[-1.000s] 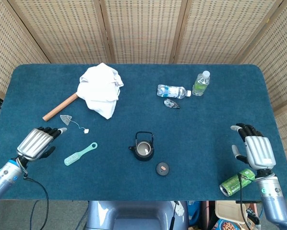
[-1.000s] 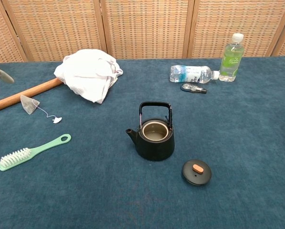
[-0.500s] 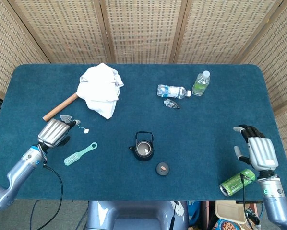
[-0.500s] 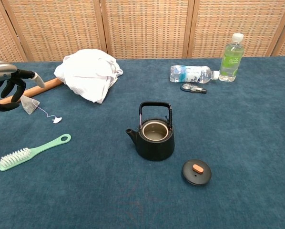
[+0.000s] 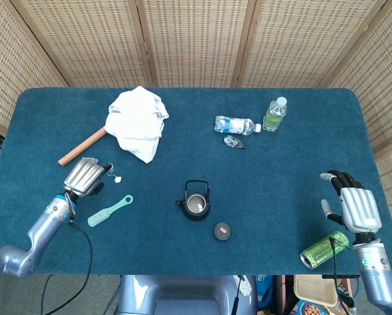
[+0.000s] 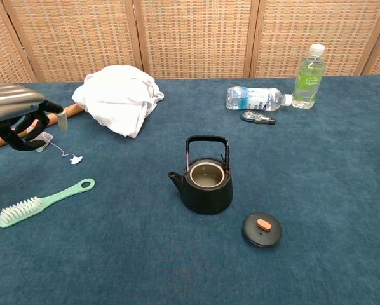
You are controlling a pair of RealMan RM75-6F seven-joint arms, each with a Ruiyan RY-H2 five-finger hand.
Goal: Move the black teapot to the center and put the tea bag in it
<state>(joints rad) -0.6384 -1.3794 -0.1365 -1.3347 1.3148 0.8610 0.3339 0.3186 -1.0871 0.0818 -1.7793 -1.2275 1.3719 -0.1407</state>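
The black teapot [image 5: 196,205] stands lidless near the middle of the table, also seen in the chest view as the teapot [image 6: 206,185]. Its lid [image 6: 262,229] lies just to its front right. The tea bag [image 6: 45,142] lies on the cloth at the left, its string running to a small tag [image 6: 76,159]. My left hand [image 5: 84,175] hovers right over the bag, fingers [image 6: 23,135] curved down around it; a grip on it does not show. My right hand [image 5: 354,206] hovers open at the table's right front, holding nothing.
A green brush [image 6: 42,203] lies in front of the tea bag. A wooden stick [image 5: 81,146] and a white cloth [image 5: 138,122] sit behind it. Two bottles [image 5: 273,113] and a small clip [image 5: 235,141] are at the back right. A green can [image 5: 324,248] lies by my right hand.
My left hand has moved forward and right from the table's left edge to above the tea bag, its fingers curling down. The right hand has drawn back slightly.
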